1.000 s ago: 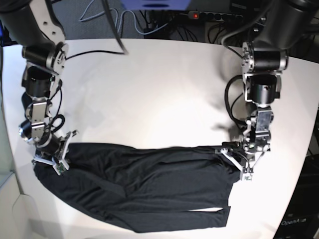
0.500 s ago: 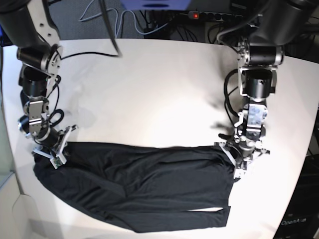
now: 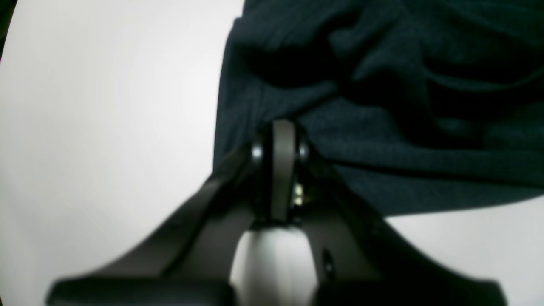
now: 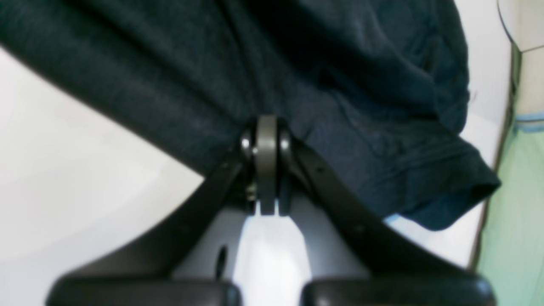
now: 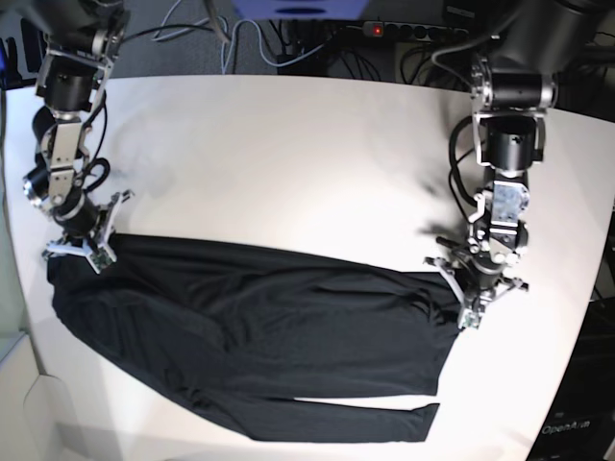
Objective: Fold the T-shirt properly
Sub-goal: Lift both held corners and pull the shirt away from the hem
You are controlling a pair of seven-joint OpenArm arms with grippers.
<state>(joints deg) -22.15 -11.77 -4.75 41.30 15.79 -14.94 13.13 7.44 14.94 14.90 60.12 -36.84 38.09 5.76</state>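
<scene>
Both grippers are pinched tight on fabric, so my worry is a slip: the cloth is thin and soft, and if I pull the arms apart or lift unevenly, one corner could slide out and the fold line would skew. The T-shirt (image 5: pixel 259 346) lies spread across the near half of the white table (image 5: pixel 288 163), bunched with loose folds toward 6 o'clock. My right gripper (image 5: pixel 75 248) clamps the shirt's edge at its 9 o'clock end; my left gripper (image 5: pixel 468 300) clamps the edge at 3 o'clock. Seen from each wrist, the jaws meet on dark cloth, which runs away toward 12 o'clock.
</scene>
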